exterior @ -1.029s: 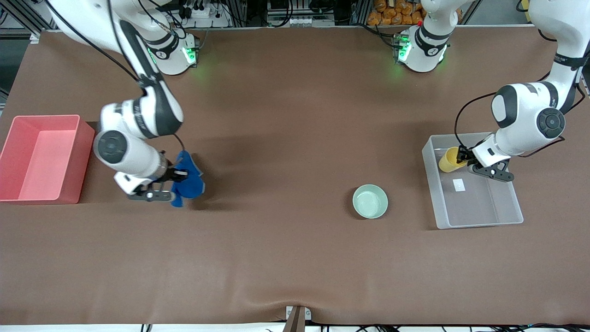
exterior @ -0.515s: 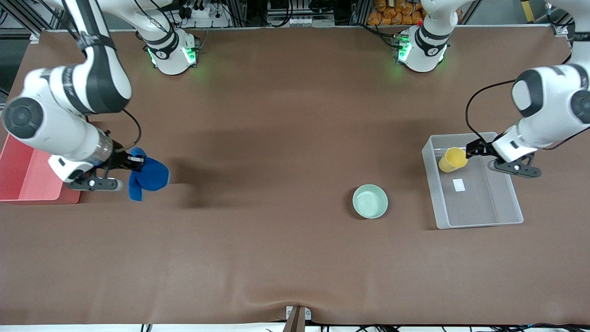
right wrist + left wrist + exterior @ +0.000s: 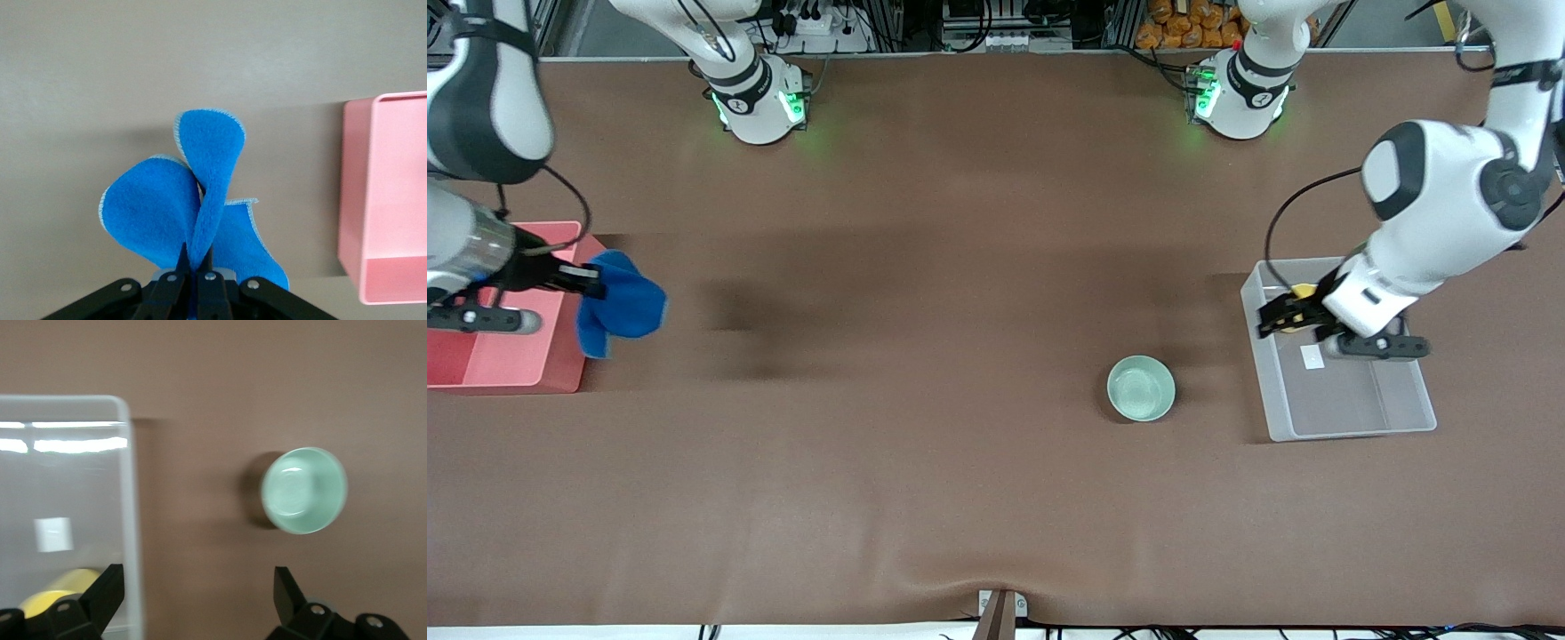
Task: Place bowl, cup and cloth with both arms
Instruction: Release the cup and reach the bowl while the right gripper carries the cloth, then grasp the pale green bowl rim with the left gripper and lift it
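Clamped on one blue cloth (image 3: 621,302), the right gripper (image 3: 596,281) is held beside one pink bin (image 3: 480,369). Spread apart, the left gripper (image 3: 1270,313) is held over one clear tray (image 3: 1414,422) with one yellow cup (image 3: 57,597); one bowl (image 3: 1141,388) is seen nearby.

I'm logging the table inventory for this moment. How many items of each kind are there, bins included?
Bins: 2, the pink bin and the clear bin
Bowls: 1, the bowl
Cups: 1, the cup, in the clear bin
Cloths: 1, the cloth, held by the right gripper
Total: 5
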`<control>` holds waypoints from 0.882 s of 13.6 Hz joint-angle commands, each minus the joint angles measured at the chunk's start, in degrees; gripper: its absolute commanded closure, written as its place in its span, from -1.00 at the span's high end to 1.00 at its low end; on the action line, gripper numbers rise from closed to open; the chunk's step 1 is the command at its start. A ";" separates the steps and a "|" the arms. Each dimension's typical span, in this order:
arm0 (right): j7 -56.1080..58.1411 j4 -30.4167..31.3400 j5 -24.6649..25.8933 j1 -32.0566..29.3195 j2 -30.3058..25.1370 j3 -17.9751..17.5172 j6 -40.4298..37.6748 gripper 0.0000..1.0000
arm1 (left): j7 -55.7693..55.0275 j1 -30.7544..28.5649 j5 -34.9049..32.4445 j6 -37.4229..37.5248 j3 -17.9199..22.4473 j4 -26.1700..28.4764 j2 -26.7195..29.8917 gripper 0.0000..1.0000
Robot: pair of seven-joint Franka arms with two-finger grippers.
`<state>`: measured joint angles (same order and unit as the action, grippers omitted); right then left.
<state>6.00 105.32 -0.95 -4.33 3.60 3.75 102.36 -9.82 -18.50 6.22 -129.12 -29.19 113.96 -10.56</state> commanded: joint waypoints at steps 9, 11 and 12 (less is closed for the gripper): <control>21.76 -6.61 8.60 -17.28 3.60 -1.03 -1.28 -1.00 | -41.57 11.73 -23.08 -7.81 0.45 -10.69 -24.84 0.18; 23.43 -6.70 8.86 -18.43 3.96 -1.03 -1.02 -1.00 | -44.83 11.74 -27.03 -8.60 0.63 -10.69 -26.78 0.10; 24.14 -6.70 9.12 -18.95 3.96 -1.03 -0.93 -1.00 | -45.63 11.56 -27.92 -9.30 0.63 -10.60 -27.92 -0.02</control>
<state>28.45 100.46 6.84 -21.62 6.48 3.87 102.11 -52.83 -7.16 -18.83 -137.62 -28.96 104.85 -36.39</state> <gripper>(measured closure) 0.956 0.445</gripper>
